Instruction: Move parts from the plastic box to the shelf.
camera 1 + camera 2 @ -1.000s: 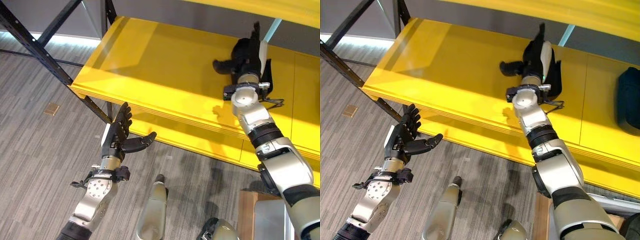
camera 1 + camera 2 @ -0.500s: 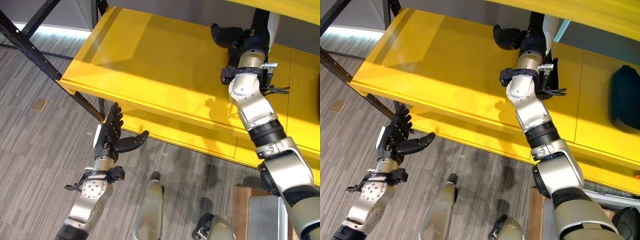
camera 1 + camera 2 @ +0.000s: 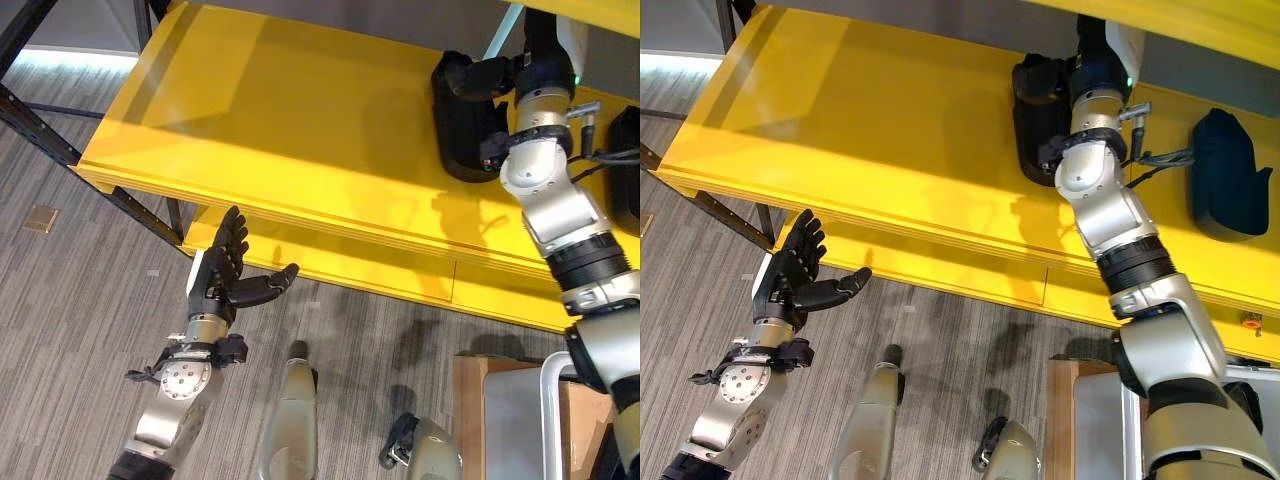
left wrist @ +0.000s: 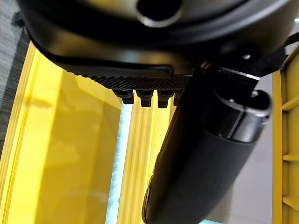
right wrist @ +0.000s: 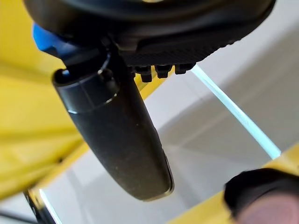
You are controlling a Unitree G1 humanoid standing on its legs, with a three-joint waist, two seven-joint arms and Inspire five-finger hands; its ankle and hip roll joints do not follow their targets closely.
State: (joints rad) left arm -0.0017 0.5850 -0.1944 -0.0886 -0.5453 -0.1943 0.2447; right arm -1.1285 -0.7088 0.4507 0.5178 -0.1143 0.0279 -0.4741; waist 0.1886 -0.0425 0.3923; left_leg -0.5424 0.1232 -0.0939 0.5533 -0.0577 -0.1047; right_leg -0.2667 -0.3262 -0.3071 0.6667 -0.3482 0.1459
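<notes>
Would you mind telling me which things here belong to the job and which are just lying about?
Job: yellow shelf; black part on it by the right hand; second dark part further right; open left hand, idle.
Lying about: black rack frame; small floor plate.

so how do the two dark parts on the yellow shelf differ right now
The nearer dark part has the right hand directly over it, partly covering it; the far dark part lies clear of both hands, fully visible. The nearer dark part looks black, the far dark part more dark blue. Both rest flat on the yellow shelf, set apart from each other, lying lengthwise front to back. The left hand hangs open below the shelf edge.
</notes>
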